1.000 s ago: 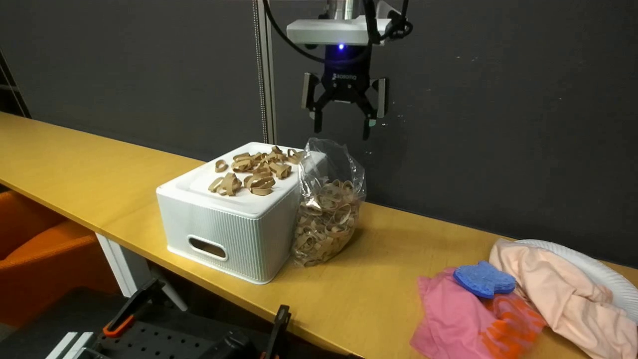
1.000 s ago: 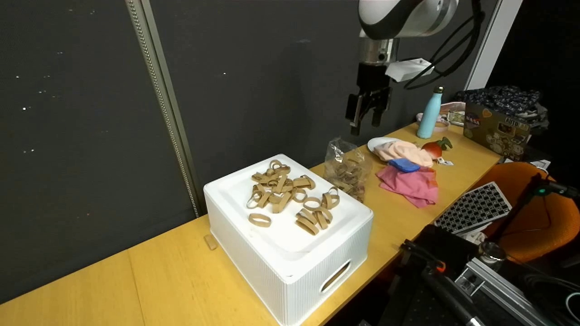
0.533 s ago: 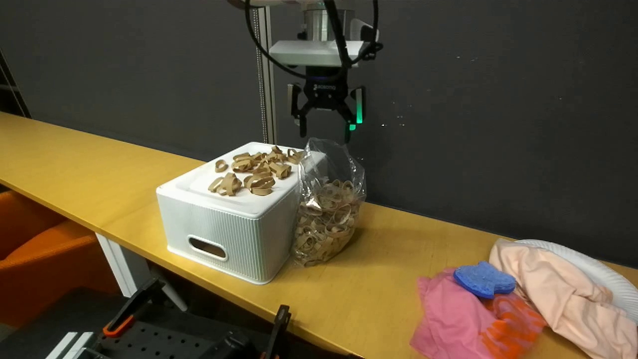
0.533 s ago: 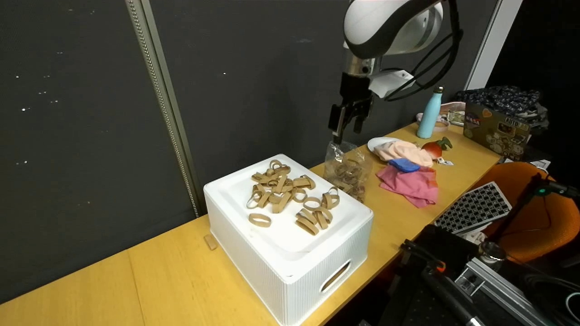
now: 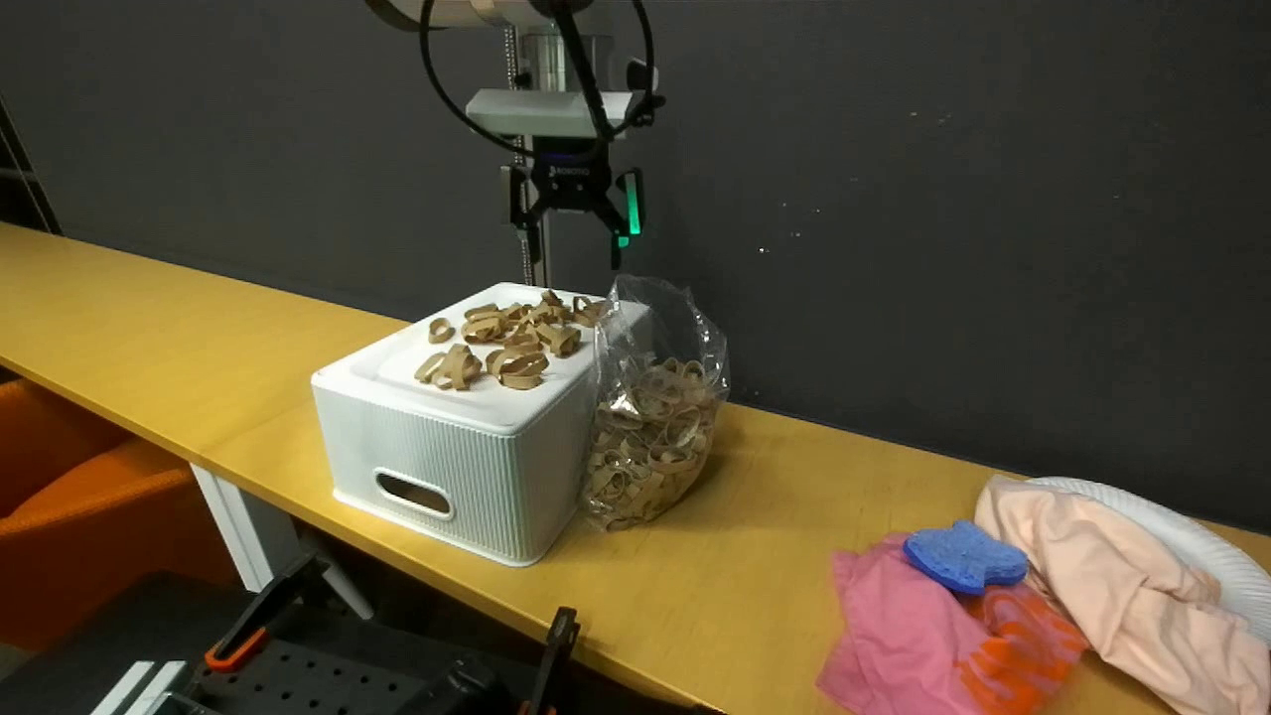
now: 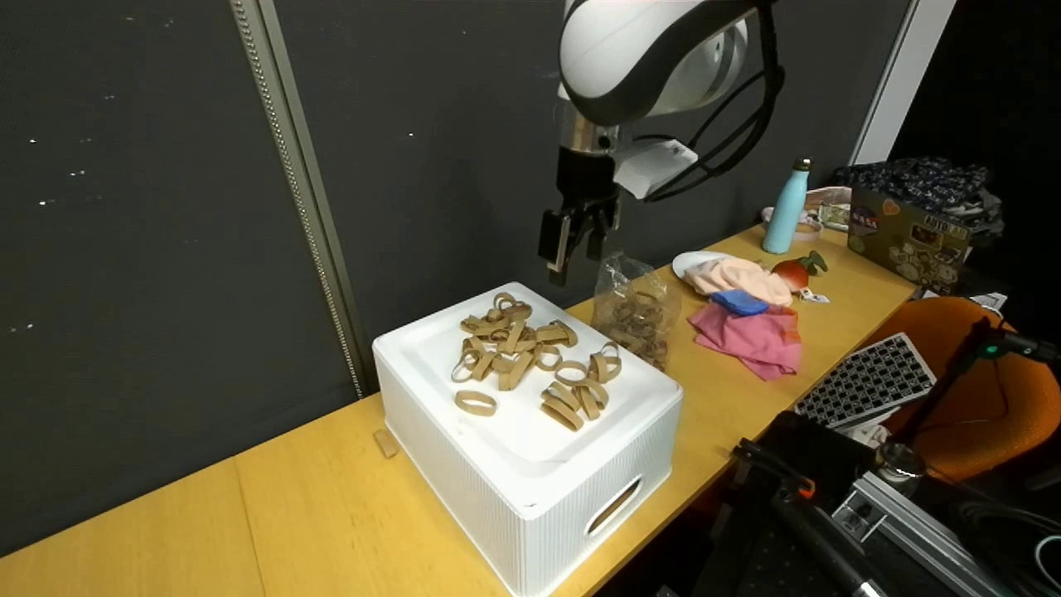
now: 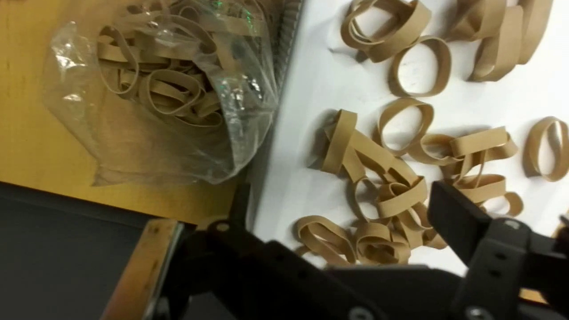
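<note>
Wrist view: found gripper [image 7: 340, 191] spread wide, empty, above the upturned white bin [image 7: 306, 84]; saw rubber bands [image 7: 402, 200] loose on the bin's top, more inside the clear plastic bag [image 7: 243, 106] just beside it; judged handling barely begun, with every loose band left ungripped.

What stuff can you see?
table: 1, yellow, centre
wall: 1, dark, behind table
bin: 1, white, on table
bag: 1, clear, beside bin
bands: many, tan, in bag, on bin
pink cloth: 1, pink, on table
sponge: 1, blue, on pink cloth
plate: 1, white, on table
peach cloth: 1, peach, overlapping plate
bottle: 1, turquoise, on table
stickered box: 1, brown, far end
chairs: count unclear, orange, nearby
arm: 1, white, above table
gripper: 1, black, above bin
</note>
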You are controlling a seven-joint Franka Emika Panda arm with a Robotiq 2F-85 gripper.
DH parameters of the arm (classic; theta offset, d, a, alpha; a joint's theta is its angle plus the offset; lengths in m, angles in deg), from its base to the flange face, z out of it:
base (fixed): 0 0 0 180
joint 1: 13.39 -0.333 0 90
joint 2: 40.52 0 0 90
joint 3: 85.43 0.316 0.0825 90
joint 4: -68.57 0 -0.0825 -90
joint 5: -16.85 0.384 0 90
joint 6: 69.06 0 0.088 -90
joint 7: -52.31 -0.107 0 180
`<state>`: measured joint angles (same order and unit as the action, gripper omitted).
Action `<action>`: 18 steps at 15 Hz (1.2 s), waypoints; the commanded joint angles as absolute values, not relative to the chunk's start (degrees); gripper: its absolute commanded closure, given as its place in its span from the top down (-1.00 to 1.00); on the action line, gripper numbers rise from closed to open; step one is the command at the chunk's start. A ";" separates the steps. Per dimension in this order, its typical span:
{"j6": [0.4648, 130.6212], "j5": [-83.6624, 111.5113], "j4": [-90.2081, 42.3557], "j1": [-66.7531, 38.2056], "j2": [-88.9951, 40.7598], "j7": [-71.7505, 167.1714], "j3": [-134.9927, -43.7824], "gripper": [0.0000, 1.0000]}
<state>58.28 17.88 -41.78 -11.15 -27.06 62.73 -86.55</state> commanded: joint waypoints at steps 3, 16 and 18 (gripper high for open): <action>59.97 18.18 -35.61 -12.43 -19.15 63.42 -84.08 1.00; 55.56 17.31 -25.00 -13.49 -7.95 62.35 -83.15 0.72; 54.04 17.48 -23.80 -13.44 -7.31 62.19 -83.15 0.31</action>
